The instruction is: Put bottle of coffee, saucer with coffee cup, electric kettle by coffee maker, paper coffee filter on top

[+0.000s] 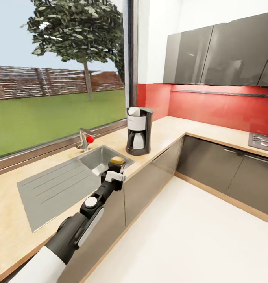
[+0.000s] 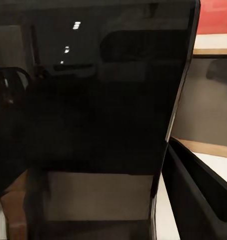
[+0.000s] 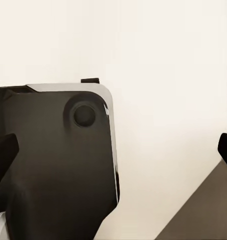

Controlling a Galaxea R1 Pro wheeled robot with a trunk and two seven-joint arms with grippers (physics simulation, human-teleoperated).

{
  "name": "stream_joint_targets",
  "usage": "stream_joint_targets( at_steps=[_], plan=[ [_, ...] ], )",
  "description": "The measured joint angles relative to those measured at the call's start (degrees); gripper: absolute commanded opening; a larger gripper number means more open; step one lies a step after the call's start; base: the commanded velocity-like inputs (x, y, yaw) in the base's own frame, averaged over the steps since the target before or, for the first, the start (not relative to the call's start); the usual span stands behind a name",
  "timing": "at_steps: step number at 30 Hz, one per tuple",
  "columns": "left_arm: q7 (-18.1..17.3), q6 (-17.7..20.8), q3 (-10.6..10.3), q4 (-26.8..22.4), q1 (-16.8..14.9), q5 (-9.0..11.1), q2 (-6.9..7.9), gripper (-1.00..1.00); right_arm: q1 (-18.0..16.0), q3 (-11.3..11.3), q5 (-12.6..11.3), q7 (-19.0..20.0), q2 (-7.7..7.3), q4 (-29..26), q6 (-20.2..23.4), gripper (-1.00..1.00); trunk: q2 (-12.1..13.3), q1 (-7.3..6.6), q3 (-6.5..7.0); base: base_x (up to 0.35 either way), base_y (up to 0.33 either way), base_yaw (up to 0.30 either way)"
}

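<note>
Wood-grain tabletop: long pale worktop over grey cabinets, with an inset grey steel sink and a faucet with a red knob below the window.
Coffee maker: tall dark grey drip machine with white front parts, upright on the tabletop just beside the sink's far corner; this part of the task already holds.
Bottle of coffee: only its yellow-gold cap shows, at the tip of the left arm, above the sink's front edge, near the coffee maker but not yet set down.
Left gripper: apparently closed round the bottle, though the jaws themselves are hidden from the head camera; the left wrist camera gives a dark glossy surface, too close to read.
Right gripper: black fingertips at both edges of its camera, spread wide, holding nothing, over pale floor.
Left to do, by my judgement: setting the bottle down, saucer, cup, kettle.
</note>
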Motion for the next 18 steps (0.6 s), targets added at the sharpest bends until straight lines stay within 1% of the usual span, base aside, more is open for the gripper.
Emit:
stream_joint_targets(
  at_steps=[8, 14, 18],
  plan=[
    [0.06, 0.0, 0.09, 0.17, -0.01, -0.11, 0.08, -1.0, 0.0, -0.02, 0.0, -0.03, 0.0, -0.02, -0.04, 1.0, 0.0, 0.0, 0.0, 0.282, -0.21, 0.003],
    [0.17, -0.04, 0.26, 0.27, 0.0, -0.17, 0.48, -1.0, 0.0, 0.01, 0.0, -0.06, 0.03, -0.06, -0.03, 1.0, 0.0, 0.0, 0.0, 0.282, -0.209, 0.177],
    [0.19, -0.23, 0.28, 0.36, 0.03, -0.23, 0.55, -1.0, 0.0, 0.08, 0.05, 0.01, 0.07, -0.18, -0.07, 1.0, 0.0, 0.0, 0.0, 0.282, -0.204, 0.033]
  ],
)
